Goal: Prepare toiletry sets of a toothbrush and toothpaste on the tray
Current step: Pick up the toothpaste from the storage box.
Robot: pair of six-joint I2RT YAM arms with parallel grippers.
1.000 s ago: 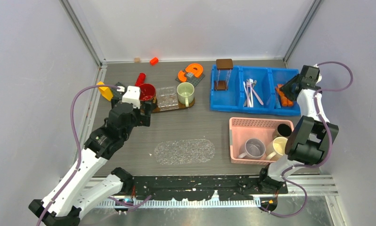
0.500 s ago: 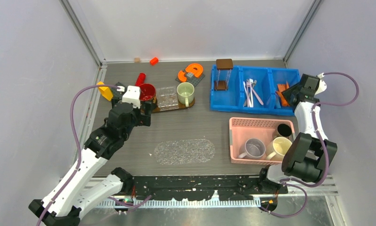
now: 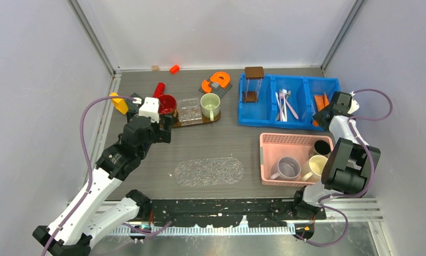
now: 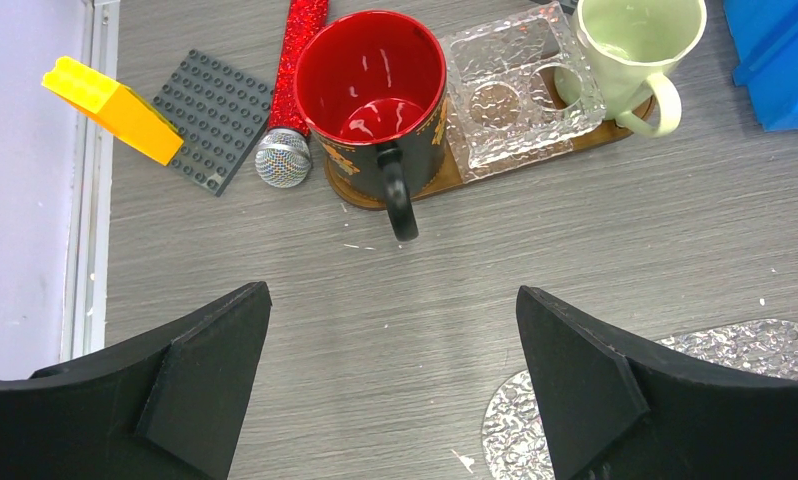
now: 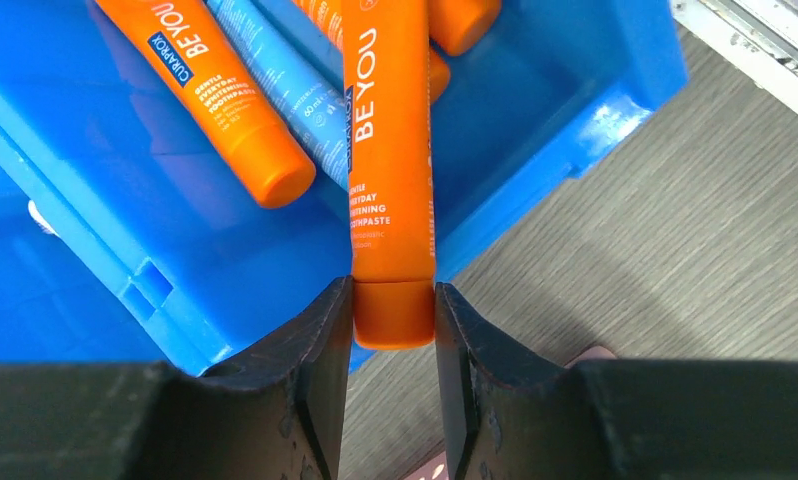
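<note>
My right gripper (image 5: 393,318) is shut on the cap end of an orange toothpaste tube (image 5: 389,150). The tube points away from the jaws over the corner of the blue bin (image 5: 175,290), where other orange tubes (image 5: 220,95) lie. In the top view the right gripper (image 3: 323,113) is at the bin's right compartment. Several toothbrushes (image 3: 283,104) lie in the middle compartment. The brown tray (image 4: 603,138) holds a clear glass dish (image 4: 505,85), a red mug (image 4: 375,80) and a green mug (image 4: 635,40). My left gripper (image 4: 390,385) is open and empty above bare table, near the tray.
A pink basket (image 3: 285,140) with mugs sits near the right arm. A clear textured oval mat (image 3: 208,170) lies mid-table. A red microphone (image 4: 293,90), grey baseplate (image 4: 215,120) and yellow block (image 4: 110,105) lie left of the tray. An orange C-block (image 3: 217,81) lies behind it.
The right wrist has drawn back toward the near edge of the bin with the tube in its jaws. The left arm has not moved.
</note>
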